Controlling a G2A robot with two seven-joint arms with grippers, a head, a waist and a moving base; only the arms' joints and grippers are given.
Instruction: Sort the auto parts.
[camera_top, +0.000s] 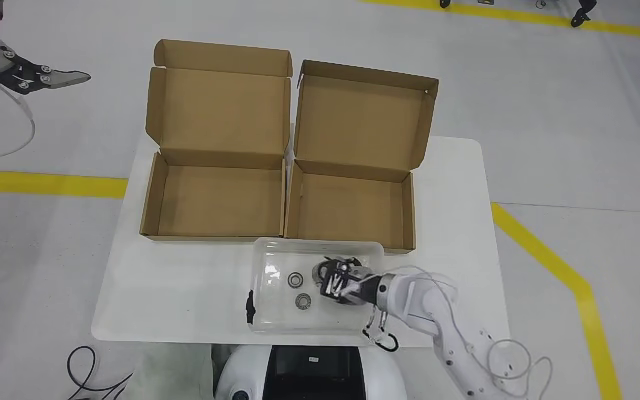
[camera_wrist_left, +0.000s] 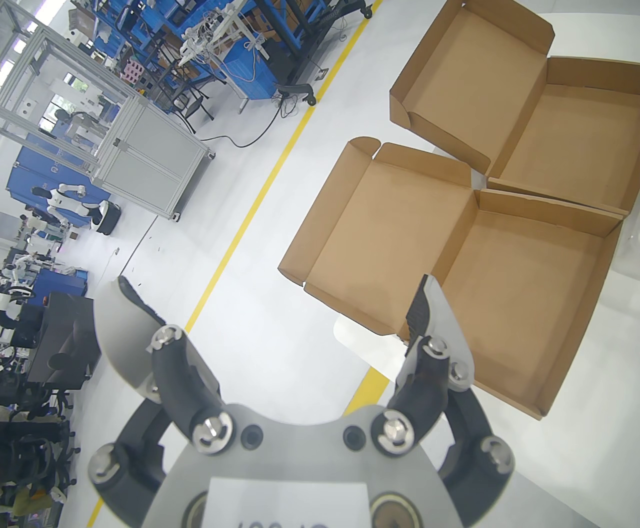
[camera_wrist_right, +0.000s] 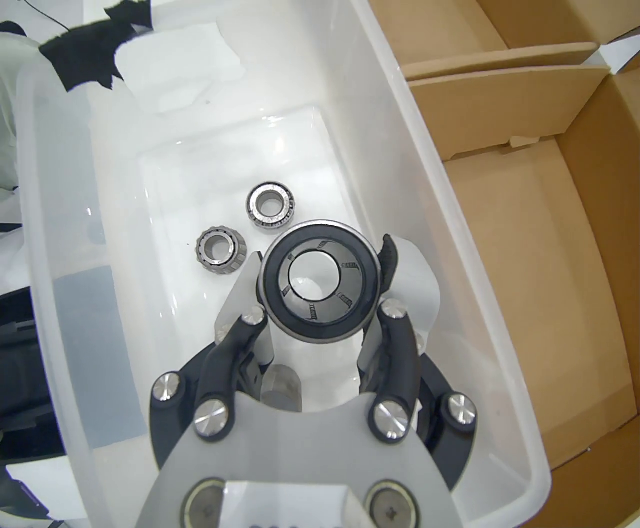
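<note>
A clear plastic bin (camera_wrist_right: 450, 210) at the table's front holds two small steel roller bearings (camera_wrist_right: 272, 205) (camera_wrist_right: 220, 248) lying side by side on its floor. My right gripper (camera_wrist_right: 320, 295) is inside the bin, shut on a larger bearing with a black seal (camera_wrist_right: 320, 287), right next to the small ones. From above, the right gripper (camera_top: 335, 280) sits in the bin (camera_top: 265, 300), with the small bearings (camera_top: 296, 279) (camera_top: 303, 300) beside it. My left gripper (camera_wrist_left: 275, 290) hangs open with nothing in it, off the table over the floor, seen in the top view (camera_top: 70, 76) at the far left.
Two open cardboard boxes (camera_top: 210, 200) (camera_top: 350, 210) stand side by side behind the bin, lids folded back and nothing inside. The right box (camera_wrist_right: 540, 300) borders the bin's wall. A small black object (camera_top: 249, 305) lies at the bin's left end.
</note>
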